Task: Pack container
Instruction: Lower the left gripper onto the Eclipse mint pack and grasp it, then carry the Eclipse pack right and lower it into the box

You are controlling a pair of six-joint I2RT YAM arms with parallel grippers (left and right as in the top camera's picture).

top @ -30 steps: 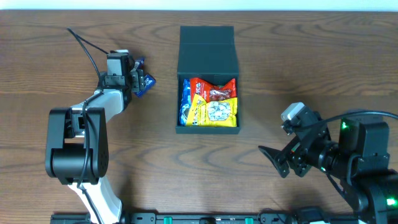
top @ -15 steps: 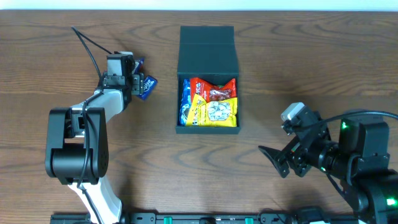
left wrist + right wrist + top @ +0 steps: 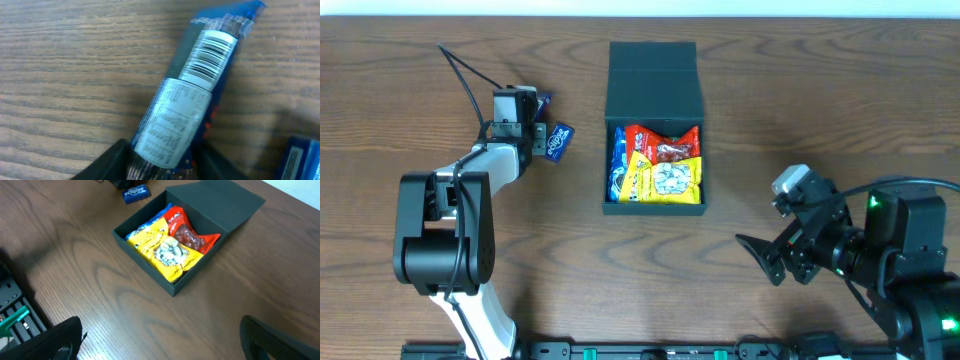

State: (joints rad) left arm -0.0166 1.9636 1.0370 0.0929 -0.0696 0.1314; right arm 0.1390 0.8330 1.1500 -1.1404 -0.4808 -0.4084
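The container [image 3: 655,209] is a dark teal box in the middle of the table, its flap lid [image 3: 655,80] folded back. It holds a yellow packet [image 3: 665,180], a red packet [image 3: 665,143] and a blue one [image 3: 618,165]. To its left my left gripper [image 3: 533,125] is low over the table. In the left wrist view its jaws [image 3: 162,162] press on both sides of a blue snack packet [image 3: 195,95], barcode side up. My right gripper [image 3: 162,335] hovers open over bare wood in front of the container [image 3: 145,260].
In the overhead view a blue packet [image 3: 557,140] lies beside the left fingers. A second blue packet corner [image 3: 305,160] shows at the lower right of the left wrist view. The right arm's body [image 3: 900,260] fills the table's near right corner.
The left jaws have closed in around the blue snack packet, and the blue packet beside them shifted slightly right. The right arm has not moved.
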